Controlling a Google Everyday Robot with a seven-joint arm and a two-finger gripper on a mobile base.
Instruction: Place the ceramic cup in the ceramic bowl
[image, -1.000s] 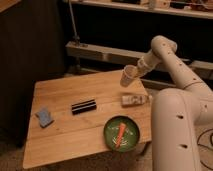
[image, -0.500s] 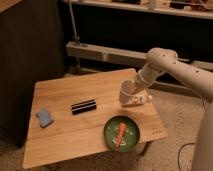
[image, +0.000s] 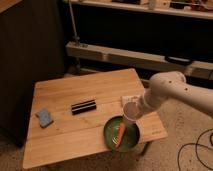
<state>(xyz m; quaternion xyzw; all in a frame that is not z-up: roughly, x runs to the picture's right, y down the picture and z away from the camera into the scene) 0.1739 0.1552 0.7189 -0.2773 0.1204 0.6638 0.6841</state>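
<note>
The ceramic cup (image: 131, 112) is a small pale tumbler held at the end of my white arm, just above the far right rim of the ceramic bowl. The ceramic bowl (image: 111, 134) is a shallow dark green dish at the front right of the wooden table, with an orange stick-like item (image: 120, 135) lying inside it. My gripper (image: 136, 111) is at the cup, over the bowl's upper right edge.
A black rectangular bar (image: 83, 106) lies mid-table. A blue-grey sponge-like block (image: 44, 118) sits at the left edge. A small pale item (image: 128, 99) lies behind the cup. The wooden table (image: 70, 90) stands before dark shelving; cables lie on the floor at right.
My arm has come toward the front, carrying the cup from above the table's right side to just over the green bowl's rim.
</note>
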